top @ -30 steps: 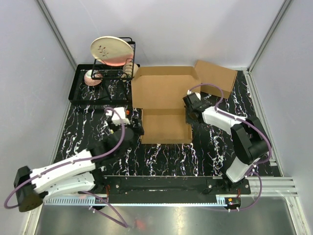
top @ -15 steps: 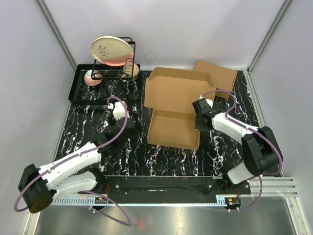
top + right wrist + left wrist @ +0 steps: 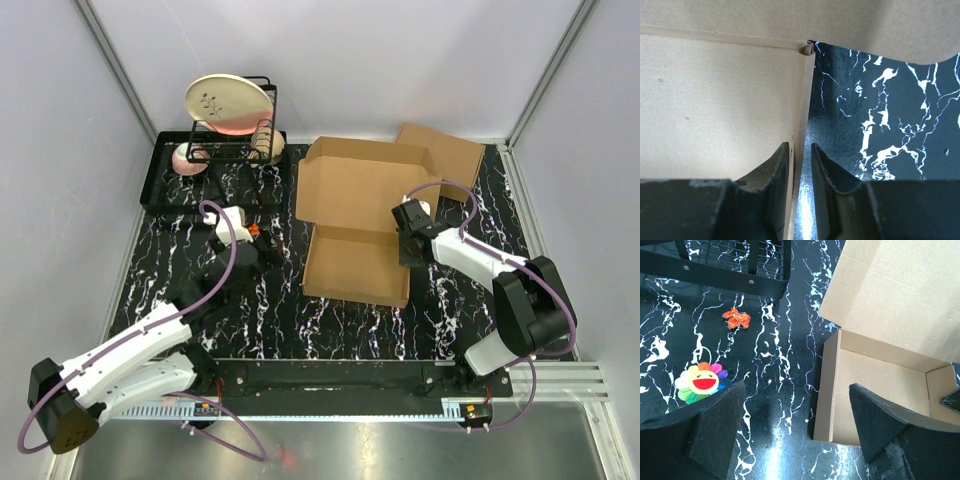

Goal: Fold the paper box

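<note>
The paper box (image 3: 356,266) lies mid-table as a shallow brown tray with its lid flap (image 3: 362,188) open toward the back. My right gripper (image 3: 406,250) is shut on the tray's right wall; in the right wrist view the gripper (image 3: 800,147) has one finger on each side of the wall (image 3: 802,95). My left gripper (image 3: 262,250) is open and empty, left of the box and apart from it. In the left wrist view the left gripper (image 3: 796,390) hovers over the table just off the box's (image 3: 880,385) left wall.
A second brown cardboard box (image 3: 442,155) lies at the back right. A black dish rack (image 3: 235,135) with a plate stands on a black tray (image 3: 160,190) at the back left. A flower toy (image 3: 702,382) and an orange leaf (image 3: 736,317) lie left of the box.
The box has slid right and turned slightly with my right gripper on its wall. My left gripper has left the box's left wall and drawn back to the left.
</note>
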Controlling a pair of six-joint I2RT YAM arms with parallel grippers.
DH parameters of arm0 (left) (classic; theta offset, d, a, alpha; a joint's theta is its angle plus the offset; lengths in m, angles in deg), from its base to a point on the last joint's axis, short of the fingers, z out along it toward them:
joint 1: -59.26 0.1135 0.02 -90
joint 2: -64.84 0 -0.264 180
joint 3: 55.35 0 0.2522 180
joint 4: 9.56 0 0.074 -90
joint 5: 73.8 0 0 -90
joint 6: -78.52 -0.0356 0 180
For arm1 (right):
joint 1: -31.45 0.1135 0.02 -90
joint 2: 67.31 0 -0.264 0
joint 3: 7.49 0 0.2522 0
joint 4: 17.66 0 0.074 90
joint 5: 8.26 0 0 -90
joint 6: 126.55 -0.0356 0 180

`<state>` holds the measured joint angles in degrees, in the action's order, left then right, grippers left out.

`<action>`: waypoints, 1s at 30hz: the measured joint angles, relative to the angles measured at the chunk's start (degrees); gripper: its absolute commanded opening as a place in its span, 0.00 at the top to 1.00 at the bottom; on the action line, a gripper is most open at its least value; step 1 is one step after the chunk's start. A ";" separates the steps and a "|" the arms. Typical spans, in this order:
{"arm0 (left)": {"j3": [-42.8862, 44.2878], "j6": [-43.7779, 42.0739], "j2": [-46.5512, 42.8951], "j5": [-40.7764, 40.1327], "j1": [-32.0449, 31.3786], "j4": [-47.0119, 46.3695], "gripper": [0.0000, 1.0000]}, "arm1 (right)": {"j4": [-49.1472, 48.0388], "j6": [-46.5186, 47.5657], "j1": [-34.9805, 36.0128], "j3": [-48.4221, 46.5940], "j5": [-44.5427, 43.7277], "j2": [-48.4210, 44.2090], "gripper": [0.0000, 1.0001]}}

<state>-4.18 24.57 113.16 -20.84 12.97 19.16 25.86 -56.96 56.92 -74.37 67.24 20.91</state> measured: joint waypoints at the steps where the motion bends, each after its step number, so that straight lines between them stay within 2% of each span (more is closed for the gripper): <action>1: -0.39 0.00 -0.37 0.37 0.28 0.07 0.12 | 0.00 0.26 0.07 0.00 -0.13 -0.04 0.65; 2: -0.63 0.00 -0.61 0.61 0.46 0.31 0.12 | 0.00 0.48 0.26 0.00 -0.66 -0.09 0.59; 7: -1.20 0.00 -2.43 0.85 1.01 2.60 0.11 | 0.66 0.44 3.06 -0.15 -4.09 -3.82 0.44; 9: -1.18 -0.15 -3.85 0.79 1.29 2.97 0.10 | 2.45 -0.04 4.11 -1.70 -4.94 -6.36 0.41; 16: -0.46 -0.42 -5.51 0.76 5.49 6.10 0.09 | 7.15 -1.14 7.48 -9.75 -8.85 -11.82 0.45; 19: -0.46 0.09 -5.51 2.05 9.57 8.22 0.09 | 7.80 -2.05 8.59 -10.08 -8.74 -16.46 0.46; 21: -0.48 0.90 -4.96 3.89 14.43 9.35 0.12 | 6.84 -2.62 8.96 -9.62 -8.00 -20.59 0.46; 25: -0.50 3.37 1.11 8.94 22.47 9.49 0.19 | 1.36 -3.43 9.29 -5.77 -3.87 -28.98 0.48; 30: -2.16 6.27 12.79 12.72 24.52 8.02 0.24 | -3.56 -3.48 10.43 -1.49 2.27 -31.04 0.50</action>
<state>-6.34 30.84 125.94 -8.12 37.50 27.18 22.30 -60.43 67.35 -75.86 69.51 -10.13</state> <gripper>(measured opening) 0.785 0.506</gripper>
